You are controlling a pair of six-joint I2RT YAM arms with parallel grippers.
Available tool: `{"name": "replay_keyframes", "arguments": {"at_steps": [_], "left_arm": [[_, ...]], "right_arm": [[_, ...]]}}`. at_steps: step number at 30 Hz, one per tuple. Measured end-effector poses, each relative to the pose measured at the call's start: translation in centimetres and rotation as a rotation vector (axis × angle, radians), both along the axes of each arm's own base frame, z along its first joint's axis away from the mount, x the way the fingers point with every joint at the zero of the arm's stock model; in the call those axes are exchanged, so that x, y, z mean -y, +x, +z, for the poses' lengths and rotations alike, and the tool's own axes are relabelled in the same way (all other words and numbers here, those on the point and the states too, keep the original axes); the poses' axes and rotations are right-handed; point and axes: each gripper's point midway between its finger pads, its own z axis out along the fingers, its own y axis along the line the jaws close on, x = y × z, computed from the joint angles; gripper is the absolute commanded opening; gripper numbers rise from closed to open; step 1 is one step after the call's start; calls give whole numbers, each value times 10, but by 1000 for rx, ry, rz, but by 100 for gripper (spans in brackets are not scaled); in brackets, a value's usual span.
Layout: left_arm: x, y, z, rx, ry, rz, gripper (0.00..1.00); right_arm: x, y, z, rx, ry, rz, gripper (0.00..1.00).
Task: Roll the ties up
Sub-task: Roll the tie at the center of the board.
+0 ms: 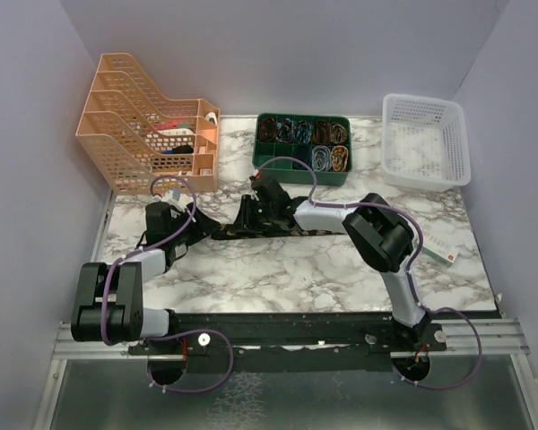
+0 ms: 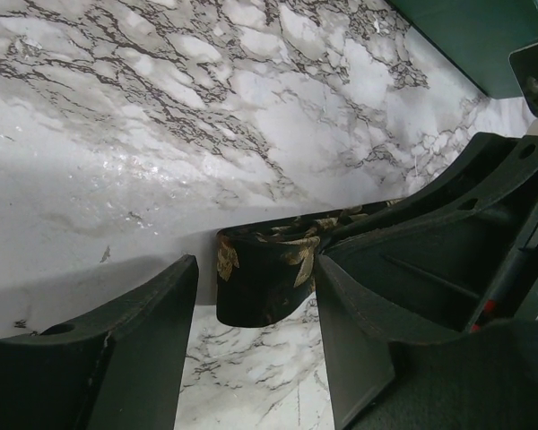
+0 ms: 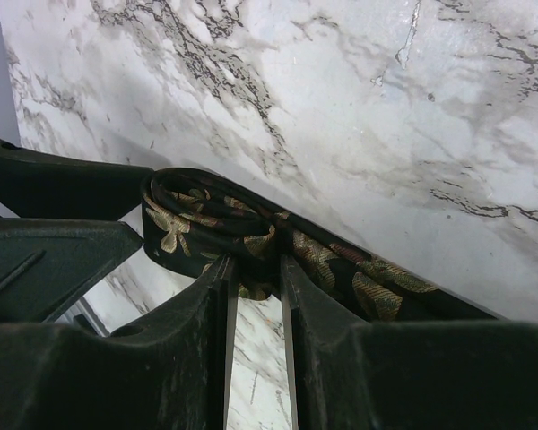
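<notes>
Midway across the marble bench (image 1: pixel 278 278), the black gold-flecked tie (image 1: pixel 296 235) lies stretched out sideways, its end toward the left arm wound into a small coil between the two arms. The right fingers (image 3: pixel 161 358) are almost closed and pinch the fabric at their tips, just beside the coil — the left fingers (image 2: pixel 134 349) stand well apart around that coil, one touching it, the other clear of it, gripping nothing.

Part of the tie (image 3: pixel 197 224) roll behind right claw (image 3: pixel 255 269) fingers; green tray (image 1: pixel 334 178) contents indistinctly small.
</notes>
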Motion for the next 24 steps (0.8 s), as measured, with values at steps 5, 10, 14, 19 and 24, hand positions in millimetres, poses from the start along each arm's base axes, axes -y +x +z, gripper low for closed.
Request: {"name": "replay_keyframes", "arguments": {"at_steps": [5, 10, 14, 19, 24], "left_arm": [[3, -2, -5, -10, -8, -25, 55], [7, -4, -10, -23, -20, -43, 54], [7, -4, -12, -19, -25, -45, 47], [9, -3, -14, -17, -38, -52, 43], [11, -3, -15, -11, -48, -56, 49]], "right_arm": [[1, 1, 0, -4, 2, -4, 31], [1, 1, 0, -5, 3, -3, 31], [1, 1, 0, -6, 3, -3, 31], [1, 2, 0, -6, 6, -2, 31], [1, 2, 0, -8, 6, -1, 30]]}}
